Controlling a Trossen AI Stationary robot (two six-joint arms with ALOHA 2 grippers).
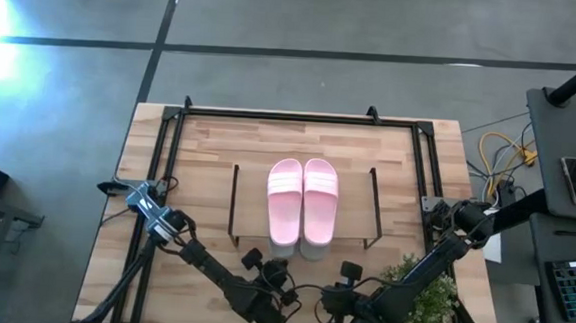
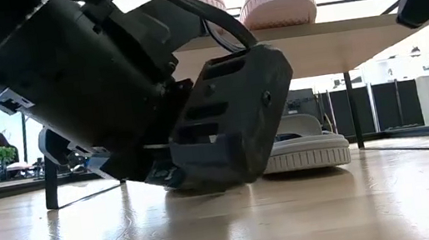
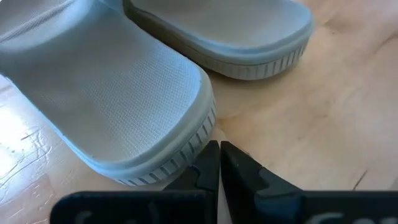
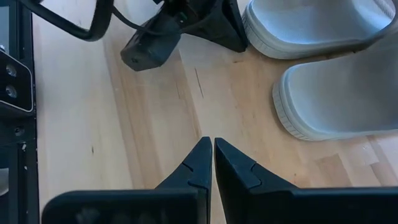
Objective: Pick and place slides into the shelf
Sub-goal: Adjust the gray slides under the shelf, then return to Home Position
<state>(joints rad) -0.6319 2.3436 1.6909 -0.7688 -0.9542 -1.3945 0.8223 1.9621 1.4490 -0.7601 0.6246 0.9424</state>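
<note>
Two pale pink slides [image 1: 303, 198] lie side by side on the shelf's wooden top [image 1: 251, 194]. Two grey-green slides lie on the table under it, their heels [image 1: 298, 248] sticking out toward the near edge. My left gripper [image 3: 219, 155] is shut, low at the table, right at the heel of the left grey-green slide [image 3: 112, 93]. It fills the low view [image 2: 222, 110] and hides that slide there. The other grey-green slide [image 2: 303, 148] shows beside it. My right gripper [image 4: 208, 149] is shut over bare wood, short of the right slide [image 4: 336, 99]. My left gripper's shut fingertips [image 3: 208, 163] stand level with the table beside the ribbed sole edge of the slide's heel [image 3: 189, 154], coming from the near side. I cannot tell whether they touch it. The slide lies flat on the table.
A larger black tube frame [image 1: 271, 115] runs around the table. A small green bushy plant [image 1: 425, 290] stands at the near right, next to my right arm. The shelf's thin black end frames [image 1: 233, 203] flank the slides. Bare wood lies left and right of the shelf.
</note>
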